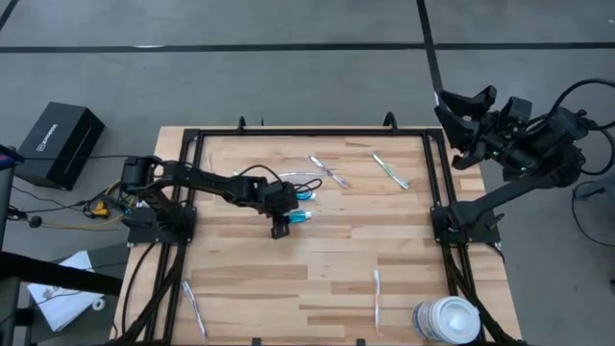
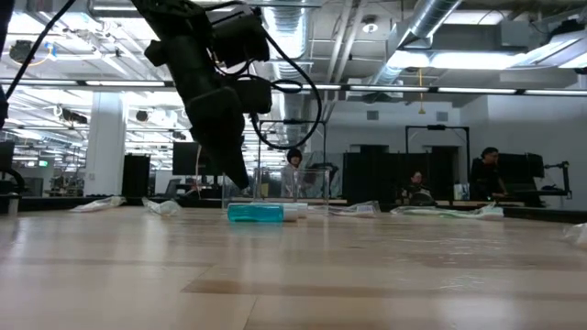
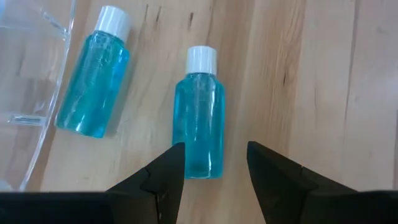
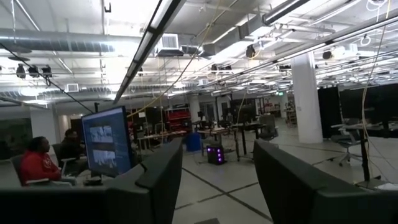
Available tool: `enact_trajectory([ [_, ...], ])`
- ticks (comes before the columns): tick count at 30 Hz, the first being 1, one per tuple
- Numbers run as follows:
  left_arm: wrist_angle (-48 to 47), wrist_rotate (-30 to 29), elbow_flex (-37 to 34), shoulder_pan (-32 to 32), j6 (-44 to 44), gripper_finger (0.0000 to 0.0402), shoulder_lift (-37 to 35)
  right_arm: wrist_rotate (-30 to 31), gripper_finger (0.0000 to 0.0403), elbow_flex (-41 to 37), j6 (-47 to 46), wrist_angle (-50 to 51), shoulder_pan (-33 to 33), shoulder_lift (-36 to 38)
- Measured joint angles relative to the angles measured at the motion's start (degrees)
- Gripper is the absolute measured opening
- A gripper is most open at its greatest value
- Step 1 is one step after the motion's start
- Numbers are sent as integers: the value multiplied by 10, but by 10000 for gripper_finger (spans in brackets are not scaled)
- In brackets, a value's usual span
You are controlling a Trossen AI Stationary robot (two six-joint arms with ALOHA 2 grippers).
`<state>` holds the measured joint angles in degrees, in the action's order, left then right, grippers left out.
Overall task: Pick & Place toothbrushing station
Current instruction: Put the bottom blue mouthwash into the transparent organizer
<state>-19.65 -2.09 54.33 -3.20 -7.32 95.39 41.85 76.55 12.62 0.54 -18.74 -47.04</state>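
Open left fingers (image 3: 214, 171) straddle a teal bottle (image 3: 199, 118).

Counts on the table (image 1: 317, 279): two teal bottles showing, one (image 3: 199, 115) beside the other (image 3: 93, 78). At least five wrapped toothbrushes lying about: far left, far centre (image 1: 329, 171), far right (image 1: 391, 171), near left (image 1: 193, 308), near right (image 1: 377, 296). One clear container (image 3: 28, 93). One white tub (image 1: 447, 319).

Light wood-plank table (image 1: 317, 269) w/ black frame. Lying on it: teal bottle (image 3: 199, 118) just ahead of left jaws, 2nd teal bottle (image 3: 93, 81) beside it, clear container (image 3: 25, 74) further over. Wrapped toothbrushes (image 1: 389, 171) scattered; white tub (image 1: 447, 319) at a corner, well away.
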Motion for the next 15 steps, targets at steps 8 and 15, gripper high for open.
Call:
enact_trajectory([
  [8, 16, 6, 0, -2, 11, 168, 31, 0, 188, 0, 0, 3, 0, 7],
  [15, 32, 21, 1, -2, 9, 168, 79, 0, 188, 0, 0, 6, 0, 6],
])
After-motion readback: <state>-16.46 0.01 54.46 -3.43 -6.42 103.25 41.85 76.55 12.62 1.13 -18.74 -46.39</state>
